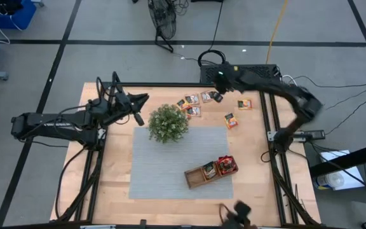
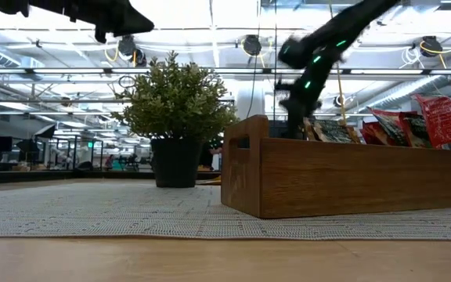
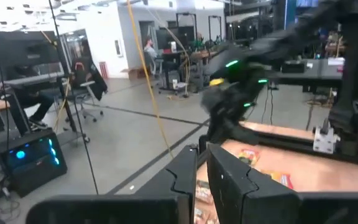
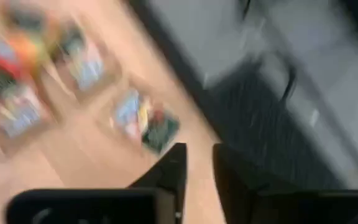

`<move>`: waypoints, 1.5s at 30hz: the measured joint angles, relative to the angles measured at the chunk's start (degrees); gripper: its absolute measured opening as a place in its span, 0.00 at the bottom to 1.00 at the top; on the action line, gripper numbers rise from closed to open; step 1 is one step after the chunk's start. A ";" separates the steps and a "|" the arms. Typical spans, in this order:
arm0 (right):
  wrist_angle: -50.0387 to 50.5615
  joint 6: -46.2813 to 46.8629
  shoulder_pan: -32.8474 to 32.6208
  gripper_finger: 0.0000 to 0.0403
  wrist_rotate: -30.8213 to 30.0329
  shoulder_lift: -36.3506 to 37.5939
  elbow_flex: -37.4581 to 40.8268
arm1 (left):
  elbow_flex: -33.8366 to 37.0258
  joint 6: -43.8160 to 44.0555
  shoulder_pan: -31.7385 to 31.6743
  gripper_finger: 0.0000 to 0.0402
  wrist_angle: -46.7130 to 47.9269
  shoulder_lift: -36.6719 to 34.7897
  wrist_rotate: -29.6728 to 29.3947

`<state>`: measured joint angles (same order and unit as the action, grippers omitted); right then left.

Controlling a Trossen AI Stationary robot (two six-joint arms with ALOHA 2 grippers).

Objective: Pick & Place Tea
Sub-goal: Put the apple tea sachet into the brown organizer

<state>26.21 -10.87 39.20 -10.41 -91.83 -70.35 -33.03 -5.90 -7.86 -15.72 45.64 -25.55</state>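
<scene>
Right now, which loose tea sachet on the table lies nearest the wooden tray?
The red-and-yellow sachet lying alone, right of the plant; the other loose ones sit farther back from the tray.

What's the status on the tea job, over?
Right tool over loose tea sachets, empty. Left tool waiting beside plant. Some sachets in tray.

Grey floor [image 1: 107,25] with dark lines surrounds the table [image 1: 116,191]. Beyond, bright ceiling lights [image 2: 210,19], desks, office chairs [image 3: 82,93] and a seated person [image 3: 149,53].
</scene>
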 joint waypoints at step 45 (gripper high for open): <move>25.26 19.22 2.42 0.71 10.96 -34.61 -28.66 | 0.08 0.71 0.00 0.12 3.47 6.28 0.01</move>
<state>51.46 8.35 41.62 0.56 -126.44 -99.01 -32.95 -5.19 -7.86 -12.25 51.92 -25.54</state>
